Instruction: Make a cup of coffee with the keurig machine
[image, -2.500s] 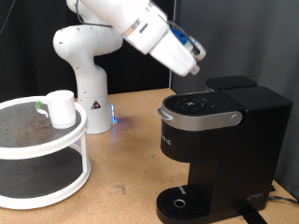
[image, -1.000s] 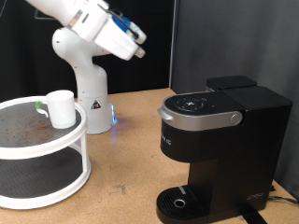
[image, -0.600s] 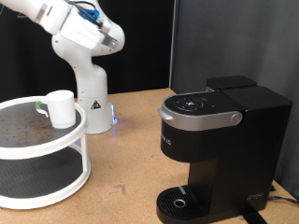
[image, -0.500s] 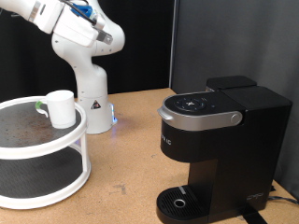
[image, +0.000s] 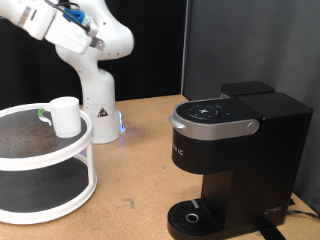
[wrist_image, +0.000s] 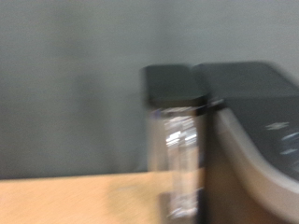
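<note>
The cup (image: 65, 115), white with a pale green handle, stands upright on the top tier of the white round rack (image: 40, 165) at the exterior view's left. The keurig machine (image: 235, 150) stands at the exterior view's right with its lid down and its round drip tray (image: 190, 216) bare. My gripper (image: 92, 40) is high in the exterior view's top left, well above the cup and far from the machine, and I see nothing in it. The wrist view is blurred and shows the machine (wrist_image: 257, 131) and its water tank (wrist_image: 177, 140); no fingers show there.
The robot's white base (image: 95, 95) stands behind the rack, with a blue light low on it. The wooden table (image: 130, 190) stretches between rack and machine. A dark backdrop closes off the back.
My arm has swung from above the machine across to the exterior view's top left. The cup, rack and machine have not moved.
</note>
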